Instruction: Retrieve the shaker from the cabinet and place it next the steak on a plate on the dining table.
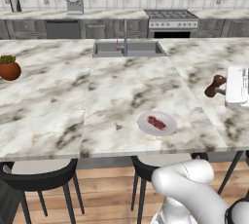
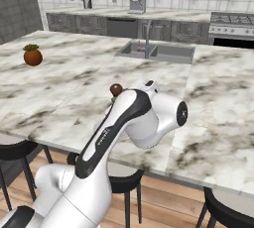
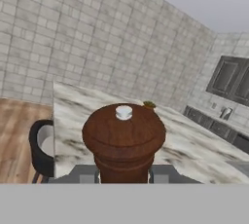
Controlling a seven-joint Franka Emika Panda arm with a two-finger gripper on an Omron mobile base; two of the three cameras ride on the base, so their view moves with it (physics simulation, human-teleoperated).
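Room: a kitchen with a tiled back wall, grey drawers along it, and a big marble dining table point(image 1: 121, 96) in the middle.
Gripper: the gripper point(image 1: 224, 91) hangs over the right part of the table. Its two fingers point(image 3: 82, 174) are squeezed onto the shaker, one on each side.
Shaker: the dark brown wooden shaker point(image 1: 214, 86) is held in the air above the table, tilted to one side. In the hand view its round knob top with a small pale dot faces the camera. In the right base view just its round top peeks out behind the arm point(image 2: 116, 89).
Plate: the white plate point(image 1: 157, 123) lies flat on the table near the front edge, to the left of the shaker and well apart from it.
Steak: the small red steak point(image 1: 156, 122) lies in the middle of the plate.
Sink: a steel sink point(image 1: 129, 49) with a thin tap is set in the far side of the table.
Plant pot: a round orange pot point(image 1: 9, 68) with a green plant stands at the left end of the table.
Stools: black stools point(image 1: 41, 174) stand under the front edge.
Back counter: a coffee machine point(image 1: 74, 2) and a stove point(image 1: 171, 22) are against the wall.
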